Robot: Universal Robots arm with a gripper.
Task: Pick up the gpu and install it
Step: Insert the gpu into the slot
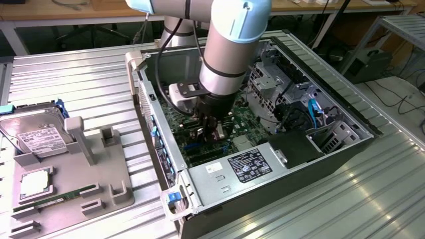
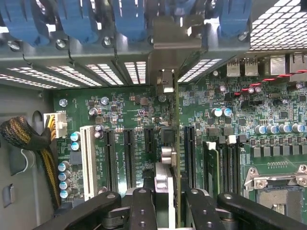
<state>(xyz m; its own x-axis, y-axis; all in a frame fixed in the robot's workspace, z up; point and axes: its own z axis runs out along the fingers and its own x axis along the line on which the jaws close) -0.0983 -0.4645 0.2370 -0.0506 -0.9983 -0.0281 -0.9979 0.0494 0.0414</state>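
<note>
Black fingers (image 2: 143,206) of the gripper (image 2: 169,203) are closed partway on the gpu (image 2: 167,160), one pressing each face. The pincer is neither wide open nor fully shut; it has the card clamped.

In the wrist view the gpu stands on edge and reads as a thin line over the green motherboard (image 2: 129,108), among the long black expansion slots (image 2: 128,148). Its metal bracket (image 2: 164,79) reaches toward the perforated rear wall of the case, by the blue latches (image 2: 129,19). Whether the card's contact edge has entered a slot cannot be told.

In the exterior view the gripper (image 1: 207,127) sits at the centre of the frame, deep inside the open computer case (image 1: 162,169), with the power supply (image 1: 247,167) just below it. At the left edge of the frame the hard drive (image 1: 37,132) leans in the grey fixture (image 1: 89,174), and the memory stick (image 1: 56,197) lies at the lower left.

The gpu looks light and stiff but fragile, since small parts stand proud of the board and the contacts are exposed. The flat faces near the edge opposite the contacts seem the right place to hold it, clear of the bracket. Those smooth faces could slip under a firm downward push, and any tilt would likely strain the board.
</note>
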